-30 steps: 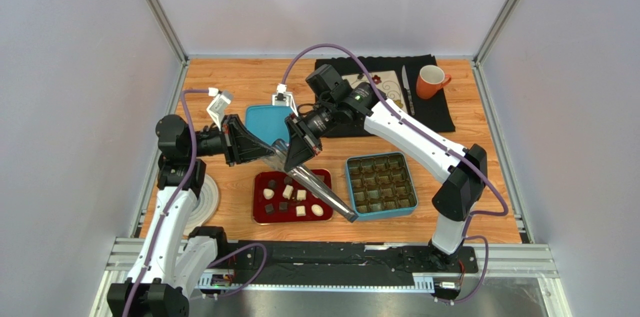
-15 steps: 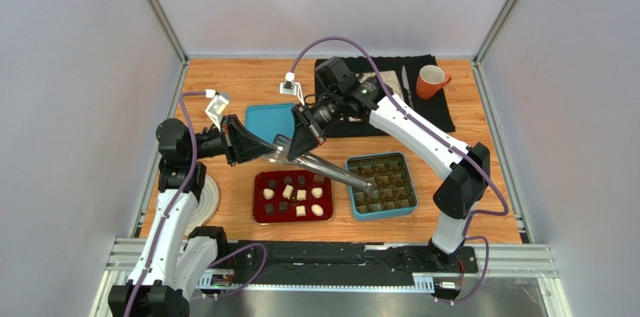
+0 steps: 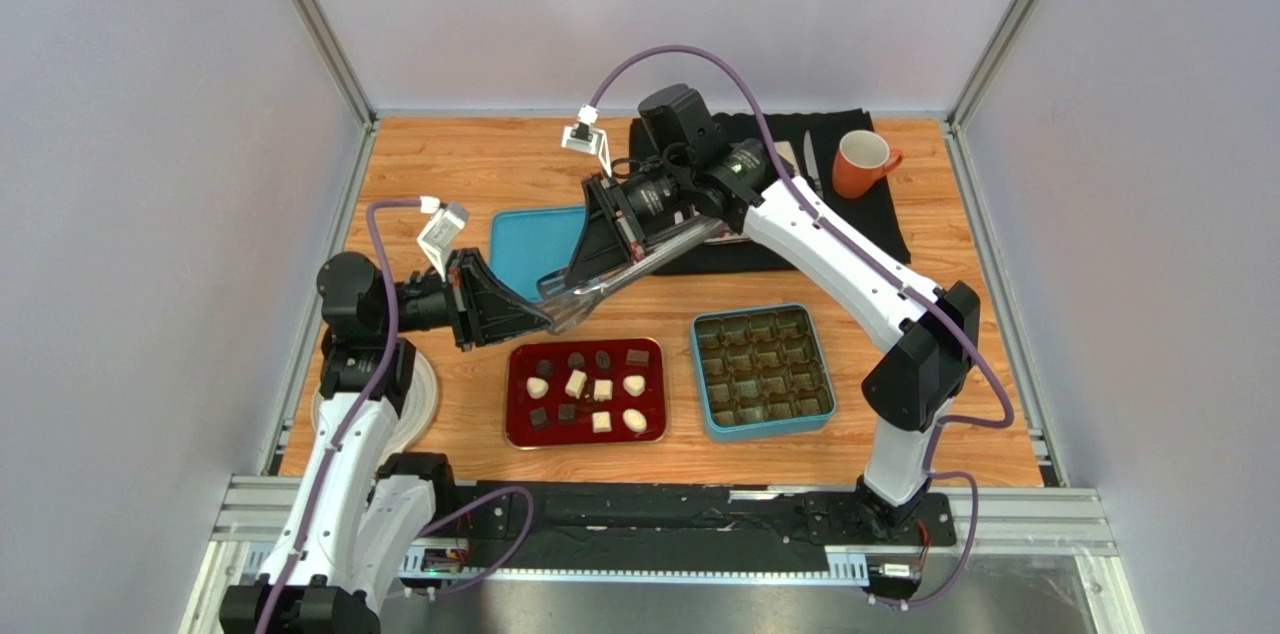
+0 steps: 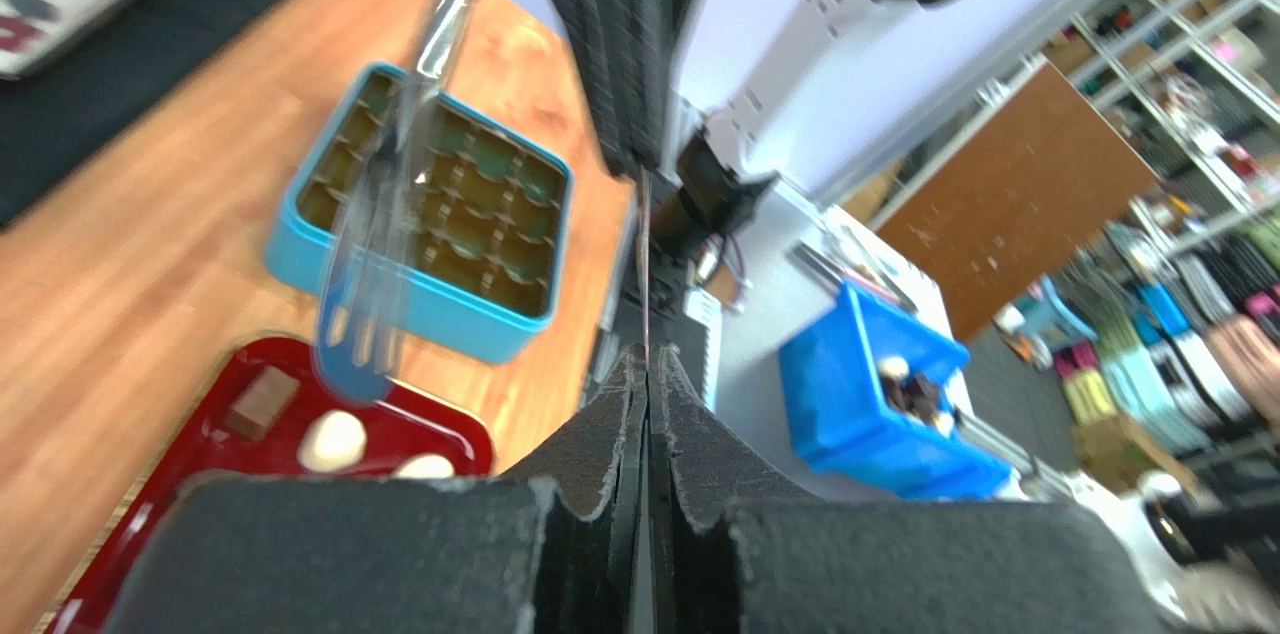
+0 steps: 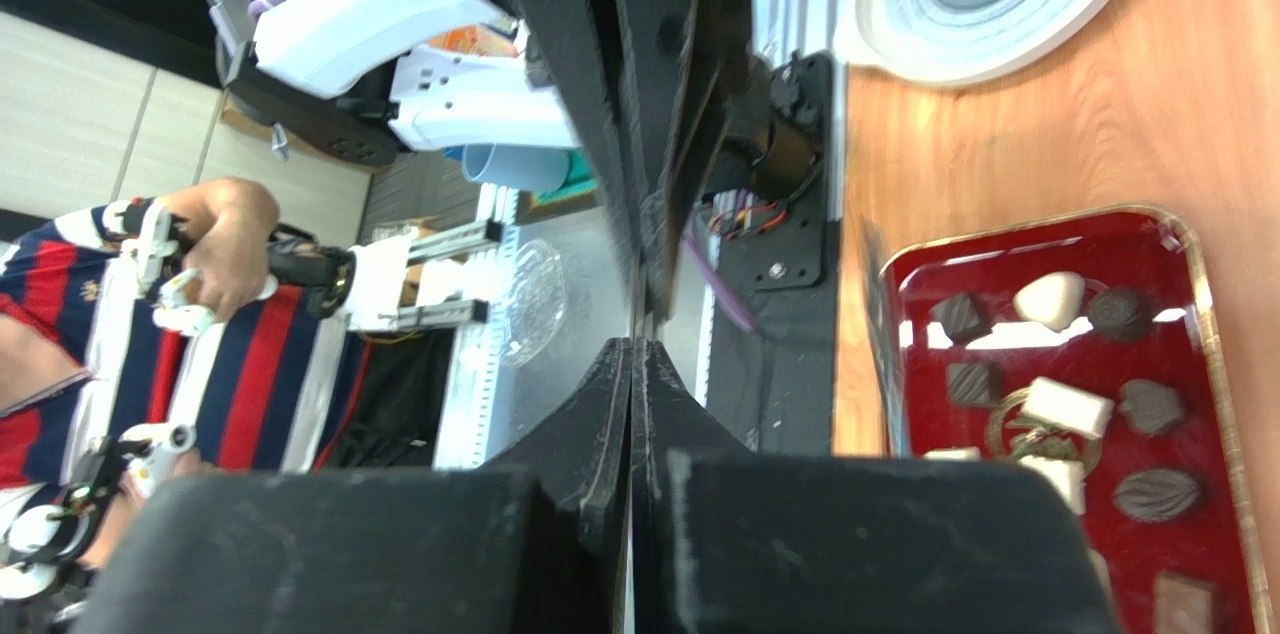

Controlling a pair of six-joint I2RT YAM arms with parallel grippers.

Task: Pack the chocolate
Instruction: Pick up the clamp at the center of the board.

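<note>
The chocolate [image 3: 586, 387] lies as several dark and cream pieces on a red tray [image 3: 519, 432]. To its right stands a blue tin [image 3: 763, 429] with empty brown cells. Metal tongs [image 3: 661, 247] hang in the air behind the tray, slanting up to the back right. My left gripper [image 3: 538, 316] and right gripper [image 3: 579, 282] meet tip to tip at the tongs' lower end. In the left wrist view my gripper [image 4: 646, 364] is shut on a thin metal edge, with the other tong arm [image 4: 368, 259] blurred beside it. In the right wrist view my gripper [image 5: 639, 346] is shut on the same edge.
A blue lid [image 3: 534, 237] lies behind the tray. The black mat [image 3: 872, 229] at the back carries a square plate [image 3: 781, 177], a knife [image 3: 813, 169] and an orange mug [image 3: 861, 162]. A white round plate [image 3: 413, 402] sits by the left arm.
The right gripper rose toward the back. The tongs' free end swung from the tray's front right, over the tin, to point back right. The left gripper dropped slightly.
</note>
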